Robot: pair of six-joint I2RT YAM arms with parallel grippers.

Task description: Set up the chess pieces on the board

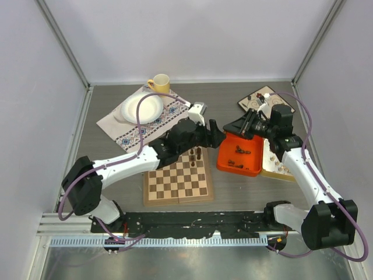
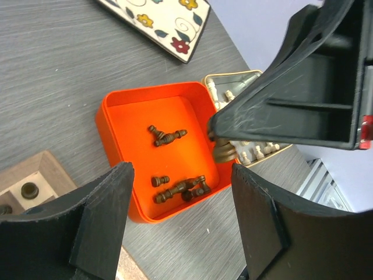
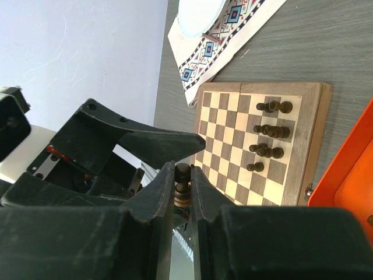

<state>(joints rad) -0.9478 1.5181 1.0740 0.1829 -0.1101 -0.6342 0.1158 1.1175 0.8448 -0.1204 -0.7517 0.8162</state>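
1. Right gripper: fingers pressed on a dark chess piece, held above the orange tray.
2. Left gripper: fingers spread, holding nothing, at the tray's 10 o'clock.
3. Board: at the tray's 8 o'clock; roughly seven dark pieces stand on it, count uncertain.
4. Tray contents: loose dark chessmen, lying flat.
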